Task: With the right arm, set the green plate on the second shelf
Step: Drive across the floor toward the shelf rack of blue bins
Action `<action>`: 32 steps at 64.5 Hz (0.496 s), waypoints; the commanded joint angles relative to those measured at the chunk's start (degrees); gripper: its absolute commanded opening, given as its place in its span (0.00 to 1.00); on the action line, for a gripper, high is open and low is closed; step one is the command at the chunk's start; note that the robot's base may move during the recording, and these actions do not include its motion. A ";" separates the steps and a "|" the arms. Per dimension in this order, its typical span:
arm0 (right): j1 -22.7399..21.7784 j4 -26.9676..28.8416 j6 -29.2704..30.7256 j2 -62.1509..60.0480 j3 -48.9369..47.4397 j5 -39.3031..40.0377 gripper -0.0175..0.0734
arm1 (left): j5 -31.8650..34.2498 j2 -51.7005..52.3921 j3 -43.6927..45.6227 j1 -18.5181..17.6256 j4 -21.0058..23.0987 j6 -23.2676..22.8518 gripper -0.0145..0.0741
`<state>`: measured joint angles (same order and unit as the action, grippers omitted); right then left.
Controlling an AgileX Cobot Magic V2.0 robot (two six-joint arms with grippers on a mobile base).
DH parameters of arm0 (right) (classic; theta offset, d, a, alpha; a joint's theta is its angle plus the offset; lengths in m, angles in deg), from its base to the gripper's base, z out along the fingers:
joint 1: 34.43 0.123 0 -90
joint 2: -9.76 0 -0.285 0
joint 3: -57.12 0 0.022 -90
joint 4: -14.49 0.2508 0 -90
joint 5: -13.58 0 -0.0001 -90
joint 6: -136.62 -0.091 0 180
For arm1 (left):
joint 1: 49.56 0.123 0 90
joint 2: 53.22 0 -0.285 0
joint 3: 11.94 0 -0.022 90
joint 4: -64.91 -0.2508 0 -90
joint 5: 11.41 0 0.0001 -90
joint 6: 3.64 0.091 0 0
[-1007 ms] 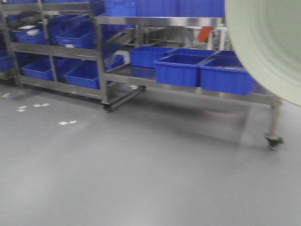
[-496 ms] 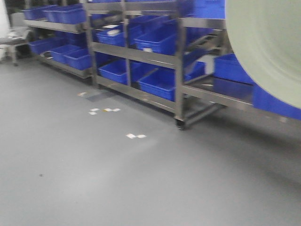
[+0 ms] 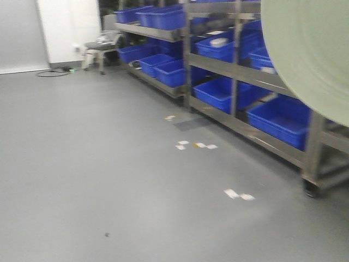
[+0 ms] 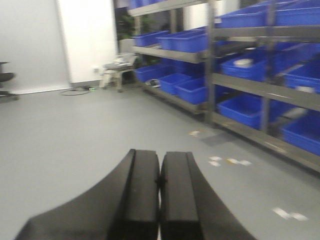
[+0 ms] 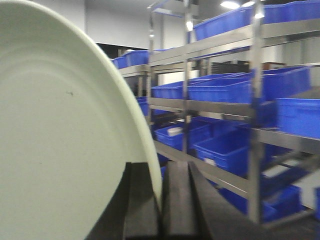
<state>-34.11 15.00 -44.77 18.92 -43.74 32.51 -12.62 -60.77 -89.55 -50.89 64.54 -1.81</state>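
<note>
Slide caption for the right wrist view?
Right gripper, jaws shut on green plate rim, facing steel racks of blue bins.

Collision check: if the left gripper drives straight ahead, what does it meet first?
Way looks free: the left gripper points over grey floor; far off, probably the chair by the white wall.

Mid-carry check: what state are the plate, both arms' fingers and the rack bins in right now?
Pale sage-green round plate: held on edge by its rim, not yet shelved.
Right arm's black fingers: shut on the plate.
Left arm's black fingers: shut, holding nothing.
Blue plastic bins: open-topped, sitting on steel rack levels.
</note>
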 commanded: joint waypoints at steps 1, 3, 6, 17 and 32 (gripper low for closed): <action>-0.32 0.36 0.07 0.68 -1.42 6.14 0.25 | 5.01 1.02 -2.27 -0.24 0.37 -0.33 0.31; -0.32 0.36 0.07 0.68 -1.42 6.14 0.25 | 5.01 1.02 -2.27 -0.24 0.37 -0.33 0.31; -0.32 0.36 0.07 0.68 -1.42 6.14 0.25 | 5.01 1.02 -2.27 -0.24 0.37 -0.33 0.31; -0.32 0.36 0.07 0.68 -1.42 6.14 0.25 | 5.01 1.02 -2.27 -0.24 0.37 -0.33 0.31; -0.32 0.36 0.07 0.68 -1.42 6.14 0.25 | 5.01 1.02 -2.27 -0.24 0.37 -0.33 0.31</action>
<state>-34.11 15.00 -44.77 18.92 -43.74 32.49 -12.62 -60.77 -89.55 -50.89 64.54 -1.81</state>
